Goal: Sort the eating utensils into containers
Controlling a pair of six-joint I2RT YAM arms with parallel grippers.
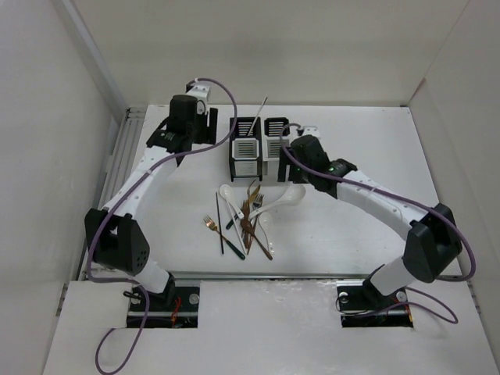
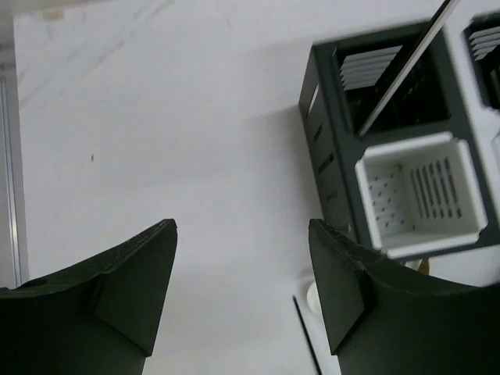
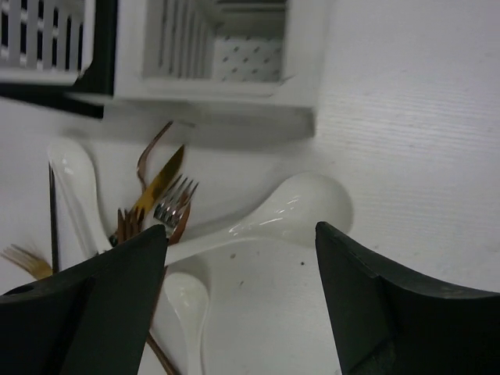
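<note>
Over the soup spoon (image 3: 297,207), right gripper (image 3: 241,230) gapes; left gripper (image 2: 242,225) gapes beside black caddy (image 2: 323,156).

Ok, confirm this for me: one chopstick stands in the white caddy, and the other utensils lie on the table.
Not quite. The chopstick stands in the black caddy, in its rear compartment, as the left wrist view shows. The other utensils do lie on the table.

A white table (image 1: 367,148) sits enclosed by 3 plain off-white walls (image 1: 312,47).
</note>
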